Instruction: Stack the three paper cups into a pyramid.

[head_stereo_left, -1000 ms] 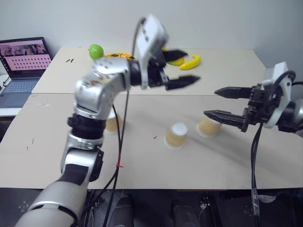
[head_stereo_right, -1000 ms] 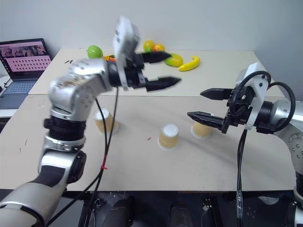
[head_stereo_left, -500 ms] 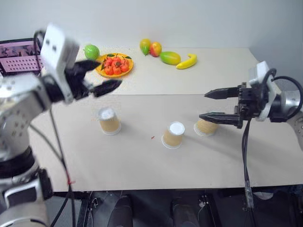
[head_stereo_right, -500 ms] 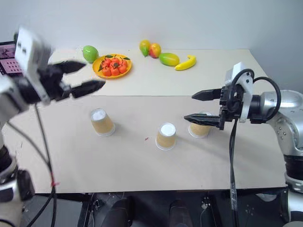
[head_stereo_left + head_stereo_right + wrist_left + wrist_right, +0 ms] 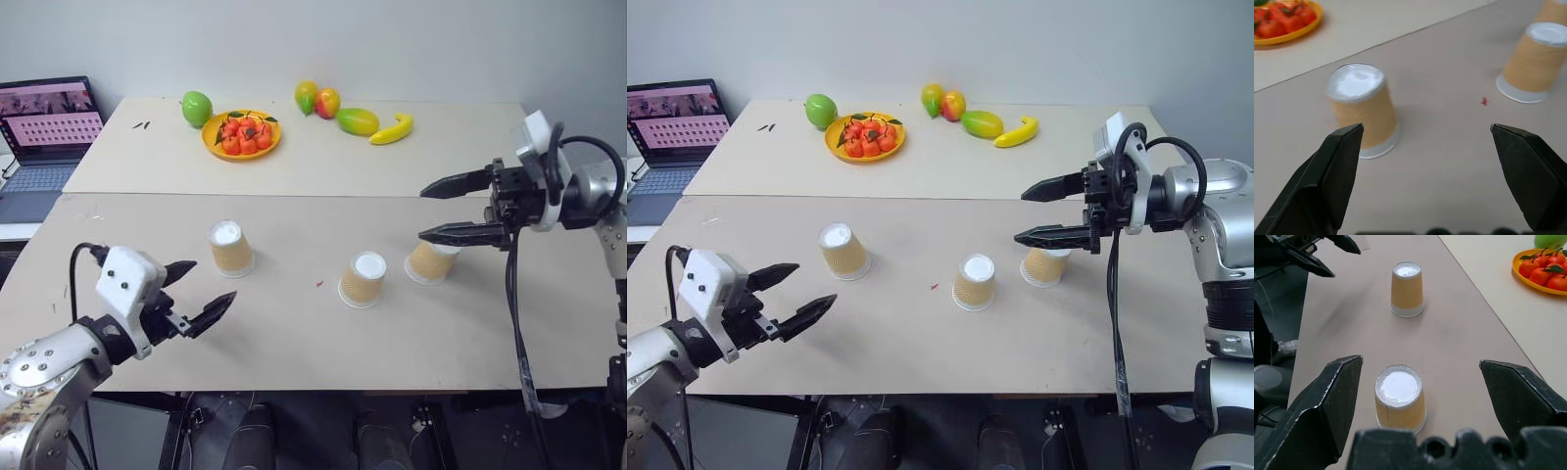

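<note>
Two pale desks [image 5: 294,333] butt together under a plain wall, and all the work sits on the nearer one.

Low at the front left edge, the left claw [image 5: 201,294] is spread nearly full and empty. It points level across the desk toward the left cup [image 5: 231,247], which the left wrist view shows upside down just beyond the fingers and nearer one of them. That low, level pose suits a side grasp on a tapered wall, so I judge this cup is its target.

Over on the right side, the right claw [image 5: 446,209] is also wide open and holds nothing. It hangs above the desk, pointing leftward, with its lower finger over the right cup [image 5: 431,261]. That finger does not touch the cup.

Between these stands the middle cup [image 5: 363,279], close beside the right one but apart from it, and well apart from the left one. All three are inverted, white bases up, which gives a flat top for a cup to rest on. The middle and right cups, being neighbours, look like the natural base pair, though they probably need nudging together first. No pyramid exists yet.

Farther back, on the rear desk, lie an orange plate of fruit [image 5: 241,134], a green fruit [image 5: 197,108], a banana [image 5: 393,129] and other fruit. A laptop [image 5: 44,137] sits off to the left.
</note>
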